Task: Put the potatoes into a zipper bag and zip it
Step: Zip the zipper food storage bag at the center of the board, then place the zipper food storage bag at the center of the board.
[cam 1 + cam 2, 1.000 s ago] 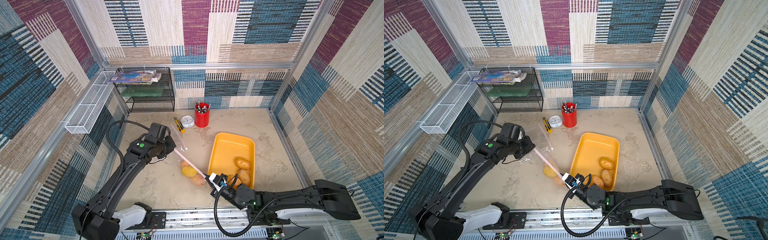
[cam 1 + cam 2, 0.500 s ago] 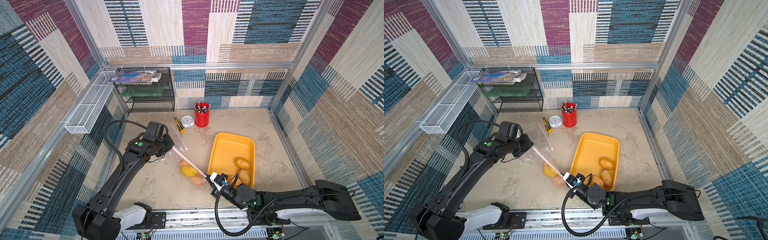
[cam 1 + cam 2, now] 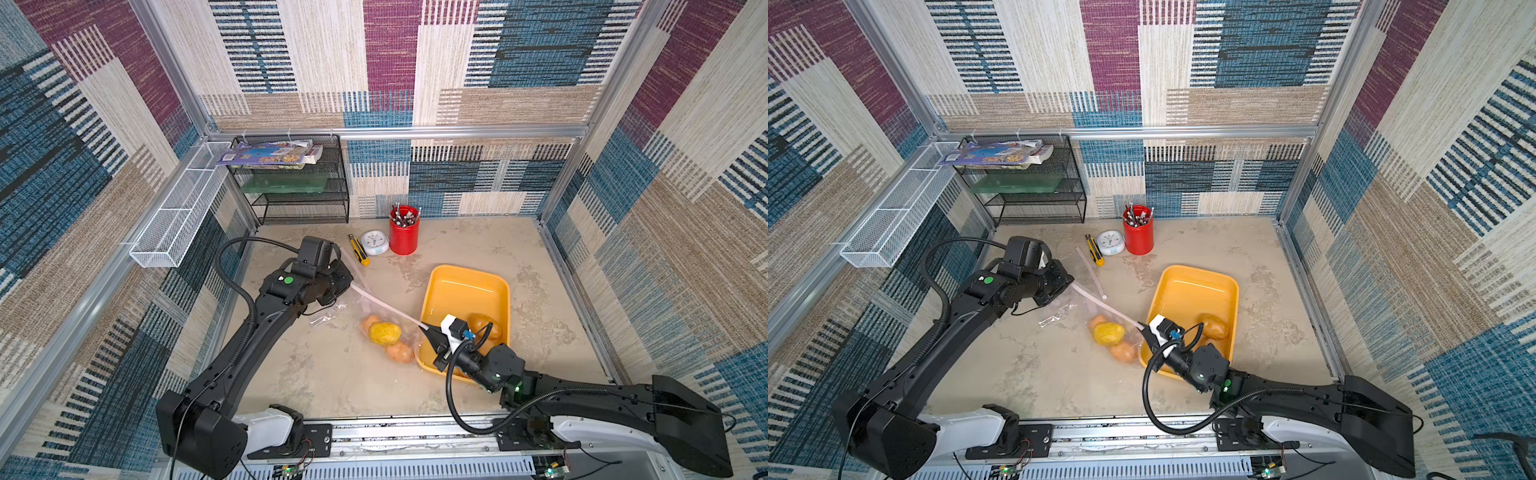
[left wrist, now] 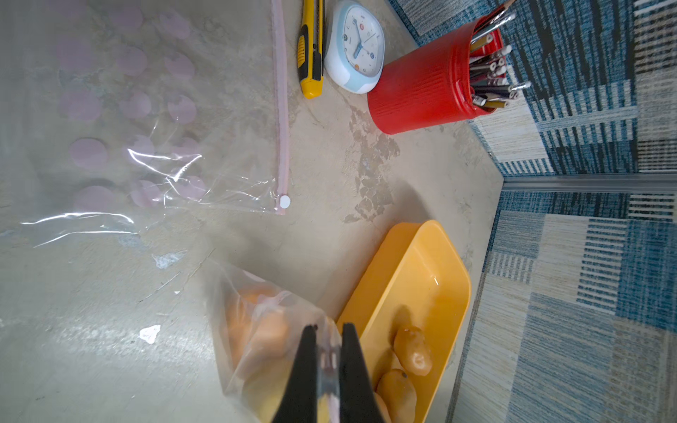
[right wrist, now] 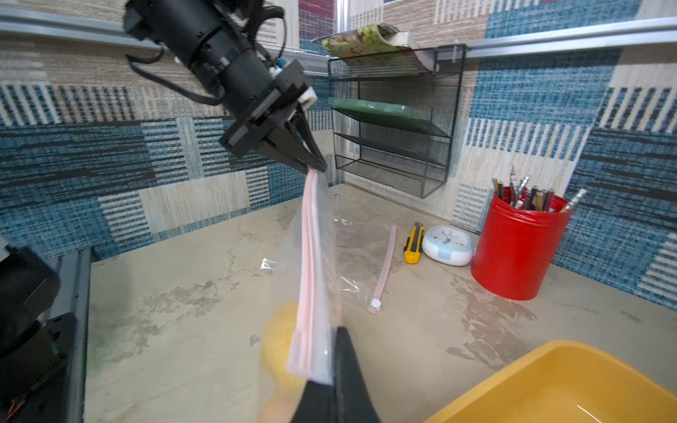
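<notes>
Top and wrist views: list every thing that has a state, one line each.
left gripper: shut on one end of the held bag's zip strip.
right gripper: shut on the strip's other end.
held bag: strip stretched taut, three potatoes inside; seal unclear.
spare bag: flat on the table, empty.
yellow tray: holds more potatoes.
red cup: upright, full of pens.

zipper bag (image 3: 376,311) just left of tray (image 3: 465,286) | potatoes (image 3: 484,326) in both | cup (image 3: 404,235) behind tray

place: robot test cell | cues: aluminium frame (image 3: 415,132), patterned wall panels (image 3: 390,54), base rail (image 3: 415,436)
</notes>
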